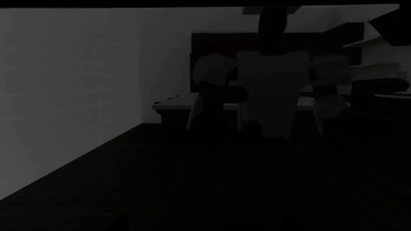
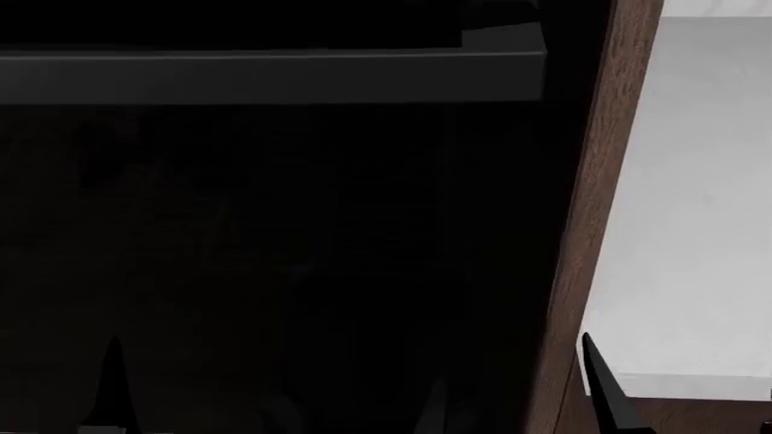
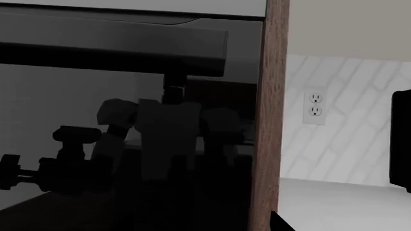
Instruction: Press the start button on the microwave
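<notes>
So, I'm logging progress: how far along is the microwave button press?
Nothing done yet. In hand: the robot faces the big black appliance with bar handle. Only a black edge, probably the microwave, shows past the wood panel. Left: get there, find and press start.

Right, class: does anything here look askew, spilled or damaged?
Nothing stands out. The bar handle runs level, the wood panel stands straight, and the wall outlet looks intact. The figure in the glossy black door is only the robot's reflection.
</notes>
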### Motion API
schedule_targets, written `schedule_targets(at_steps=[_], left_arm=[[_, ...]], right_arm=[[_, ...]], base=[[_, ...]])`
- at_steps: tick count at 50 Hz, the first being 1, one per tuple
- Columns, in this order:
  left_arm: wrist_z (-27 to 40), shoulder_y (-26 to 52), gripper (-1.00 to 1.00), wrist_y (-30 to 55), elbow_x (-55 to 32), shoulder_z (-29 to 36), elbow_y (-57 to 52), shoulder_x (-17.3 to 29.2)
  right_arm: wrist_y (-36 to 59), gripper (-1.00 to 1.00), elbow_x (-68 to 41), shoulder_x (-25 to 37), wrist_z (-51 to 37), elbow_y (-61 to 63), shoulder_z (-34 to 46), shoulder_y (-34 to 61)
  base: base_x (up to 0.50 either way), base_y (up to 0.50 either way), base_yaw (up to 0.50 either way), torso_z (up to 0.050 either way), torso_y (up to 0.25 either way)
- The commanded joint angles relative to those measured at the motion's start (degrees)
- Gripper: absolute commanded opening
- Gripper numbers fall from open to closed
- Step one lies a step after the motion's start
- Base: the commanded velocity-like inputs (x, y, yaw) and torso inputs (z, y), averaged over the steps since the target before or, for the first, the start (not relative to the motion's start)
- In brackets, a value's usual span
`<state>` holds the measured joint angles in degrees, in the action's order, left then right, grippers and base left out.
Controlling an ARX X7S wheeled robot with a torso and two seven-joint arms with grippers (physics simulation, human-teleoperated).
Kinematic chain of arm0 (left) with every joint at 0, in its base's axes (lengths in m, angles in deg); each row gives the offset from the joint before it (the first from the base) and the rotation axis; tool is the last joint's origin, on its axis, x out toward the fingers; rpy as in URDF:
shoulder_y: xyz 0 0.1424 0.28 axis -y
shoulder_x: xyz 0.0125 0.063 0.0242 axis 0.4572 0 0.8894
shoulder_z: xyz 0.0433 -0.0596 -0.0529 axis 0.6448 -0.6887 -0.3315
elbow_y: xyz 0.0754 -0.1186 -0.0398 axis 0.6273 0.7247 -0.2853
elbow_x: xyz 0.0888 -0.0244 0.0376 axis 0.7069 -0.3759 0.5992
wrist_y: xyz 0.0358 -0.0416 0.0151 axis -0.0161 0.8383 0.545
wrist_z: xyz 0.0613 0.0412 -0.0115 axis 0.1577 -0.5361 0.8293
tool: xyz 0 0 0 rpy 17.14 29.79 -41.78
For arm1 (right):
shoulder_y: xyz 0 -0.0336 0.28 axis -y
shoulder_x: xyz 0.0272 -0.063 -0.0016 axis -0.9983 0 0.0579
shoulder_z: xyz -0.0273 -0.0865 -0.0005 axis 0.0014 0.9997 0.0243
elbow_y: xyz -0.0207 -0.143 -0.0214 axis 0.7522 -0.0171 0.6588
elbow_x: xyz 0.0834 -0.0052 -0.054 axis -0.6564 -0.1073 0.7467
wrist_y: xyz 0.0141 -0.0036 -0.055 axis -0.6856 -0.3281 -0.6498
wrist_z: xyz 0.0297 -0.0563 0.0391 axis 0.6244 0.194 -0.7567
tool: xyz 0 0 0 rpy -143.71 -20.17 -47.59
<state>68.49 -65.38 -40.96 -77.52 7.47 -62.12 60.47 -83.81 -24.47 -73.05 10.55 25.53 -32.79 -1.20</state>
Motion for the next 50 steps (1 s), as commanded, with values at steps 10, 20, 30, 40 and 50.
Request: schedule_targets(at_steps=[10,20,30,40,50], left_arm=[[-0.08,0.08,1.00,0.46,1.09,-0.74,-1.03,-0.54],[-0.09,0.61,1.00,0.28,1.08,-0.44,-0.37,-0.31],[0.16,0.89,1.00,0.83,0.84,-0.33,-0.47,-0.01],[0.08,1.05,1.00,0.69,0.44,-0.15,-0.24,0.20],[0.03,1.14,1.00,1.07,0.22,0.27,-0.65,0.53]], right_arm=[[-0.61,1.00,1.29,-0.22,0.63,0.76,-0.76,-0.18],[4.33,1.00,5.02,1.07,0.09,7.61,0.25,1.47],[14.39,1.00,7.37,2.39,0.85,19.87,-0.56,5.76],[27.39,1.00,5.41,1.15,2.68,29.14,-3.68,14.91],[34.34,1.00,-35.24,29.14,-32.23,29.27,7.27,43.87]], base=[[0.00,0.00,0.00,0.000,0.000],[0.00,0.00,0.00,0.000,0.000],[0.00,0.00,0.00,0.000,0.000],[0.00,0.00,0.00,0.000,0.000],[0.00,0.00,0.00,0.000,0.000]])
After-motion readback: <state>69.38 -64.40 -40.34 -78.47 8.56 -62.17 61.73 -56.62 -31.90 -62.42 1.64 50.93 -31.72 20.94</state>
